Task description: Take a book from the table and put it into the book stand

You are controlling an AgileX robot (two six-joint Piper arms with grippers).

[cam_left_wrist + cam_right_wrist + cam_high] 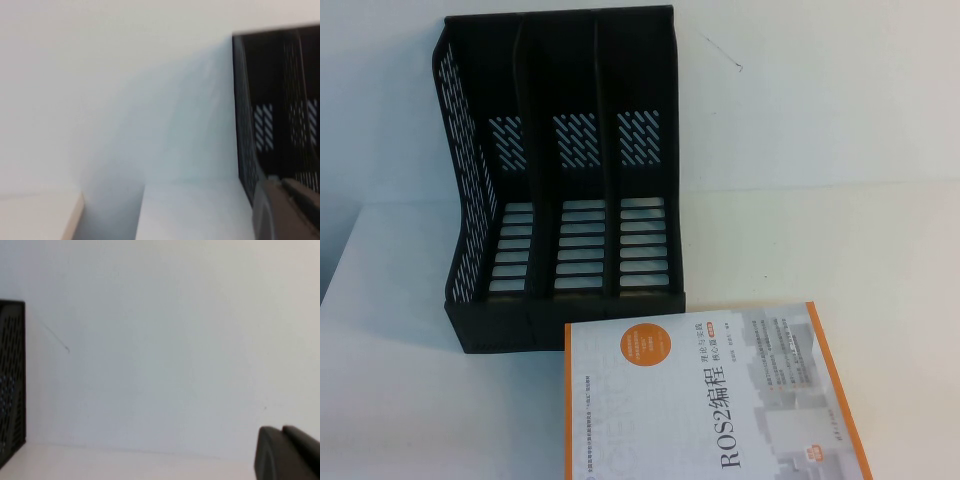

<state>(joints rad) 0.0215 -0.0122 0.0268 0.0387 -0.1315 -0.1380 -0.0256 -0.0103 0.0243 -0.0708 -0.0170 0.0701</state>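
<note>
One book [700, 400] lies flat on the white worktop [880, 250] at the near edge of the high view, cover up, with an orange spine band, an orange disc and the title "ROS2" printed sideways. Just beyond it, close to its far edge, stands the black book stand [560, 180], upright, with three open compartments, slotted floors and perforated side walls; all three compartments hold nothing. Behind the stand rises a white wall [820, 90]. Neither arm appears in the high view. The left gripper [285, 210] shows only as a dark blurred edge beside the stand's outer wall, and the right gripper [287, 452] likewise against the wall; whether either pair of fingers is apart or together cannot be told.
</note>
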